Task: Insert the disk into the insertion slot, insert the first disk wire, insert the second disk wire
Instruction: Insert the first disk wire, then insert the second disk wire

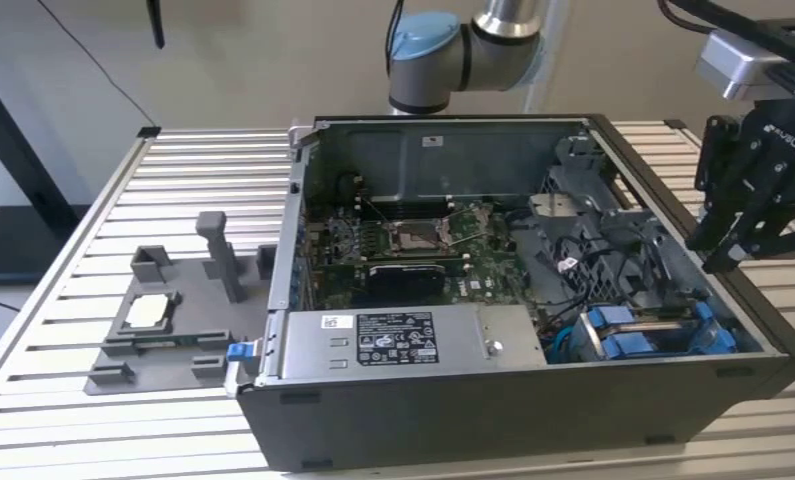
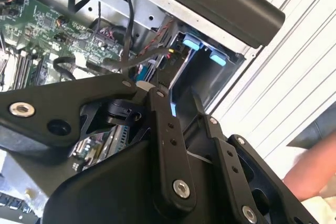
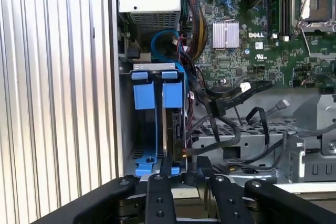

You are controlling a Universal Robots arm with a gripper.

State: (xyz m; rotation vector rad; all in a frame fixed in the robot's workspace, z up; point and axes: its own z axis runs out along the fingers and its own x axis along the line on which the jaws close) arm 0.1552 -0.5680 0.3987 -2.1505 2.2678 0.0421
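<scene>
Since the disk (image 3: 172, 127) stands on edge inside the insertion slot (image 3: 126, 129), in the corner of the computer case (image 1: 504, 420) nearest the desk's (image 1: 50, 420) near edge on the exterior view's right, the first step looks done and there is nothing to carry. The gripper (image 3: 184, 167) hangs just above that corner with its fingers spread and empty. This stance suits the loose black wires (image 3: 231, 103), whose plug ends lie free beside the slot and seem not yet joined to the disk
</scene>
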